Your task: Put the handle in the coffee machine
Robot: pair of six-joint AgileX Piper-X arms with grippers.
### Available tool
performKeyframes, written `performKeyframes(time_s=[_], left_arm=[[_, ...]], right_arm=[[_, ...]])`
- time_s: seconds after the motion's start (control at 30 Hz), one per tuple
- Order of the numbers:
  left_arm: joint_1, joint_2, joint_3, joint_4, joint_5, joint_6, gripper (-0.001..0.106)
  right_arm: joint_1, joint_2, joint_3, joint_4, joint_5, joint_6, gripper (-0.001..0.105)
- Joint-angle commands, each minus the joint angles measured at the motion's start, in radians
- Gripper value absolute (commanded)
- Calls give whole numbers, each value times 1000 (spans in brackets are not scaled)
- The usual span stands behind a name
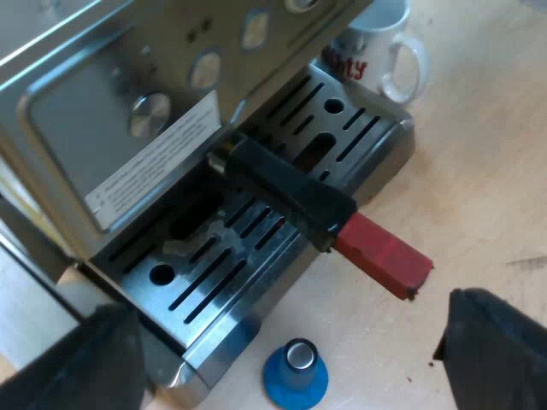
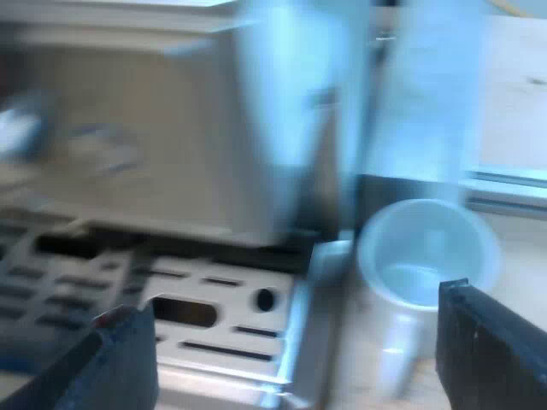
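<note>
The handle (image 1: 291,192) sits in the front of the espresso machine (image 1: 111,128), its red end (image 1: 385,256) jutting toward the left tool (image 1: 286,329), whose fingers (image 1: 491,350) gape empty just short of it; the right tool (image 2: 295,329), also spread, faces the mug (image 2: 427,256).

Soft, even light falls on the pale wooden surface (image 1: 479,128) in the left wrist view, bright and without hard shadows. The espresso machine (image 1: 128,102) has a dull sheen on its brushed steel front, and its overhang casts a deep shadow on the drip tray (image 1: 226,333). The blue tamper (image 1: 295,376) catches a small highlight on its metal top. In the right wrist view a cool bluish cast washes out the mug (image 2: 427,256).
</note>
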Motion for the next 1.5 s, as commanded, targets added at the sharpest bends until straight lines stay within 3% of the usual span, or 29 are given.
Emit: performKeyframes(time_s=[0.03, 0.17, 0.3, 0.53, 0.67, 0.87, 1.03, 1.23, 1.5], left_arm=[[-2, -18, -2, -39, -104, -55, 73], [-2, -43, -2, -147, -207, -166, 73], [-2, -80, -2, -219, -234, -226, 73], [-2, -161, -2, -242, -277, -229, 73], [-2, -241, -2, -257, -273, -229, 73], [-2, -349, -2, -300, -301, -236, 73], [-2, -429, 12, -292, -325, -304, 73], [-2, -528, 62, -290, -349, -305, 73], [-2, -684, 139, -126, -380, -257, 73]], right_arm=[[-105, -41, -13, 34, -60, -16, 69], [-259, -84, -13, 101, -122, -19, 69], [-395, -139, -13, 180, -138, -47, 69], [-512, -243, -10, 229, -138, -74, 69], [-521, -338, -1, 250, -136, -140, 69], [-521, -497, 33, 250, -128, -140, 69], [-521, -659, 79, 250, -128, -151, 69], [-521, -839, 118, 254, -128, -169, 69], [-521, -882, 91, 416, -113, -172, 69]])
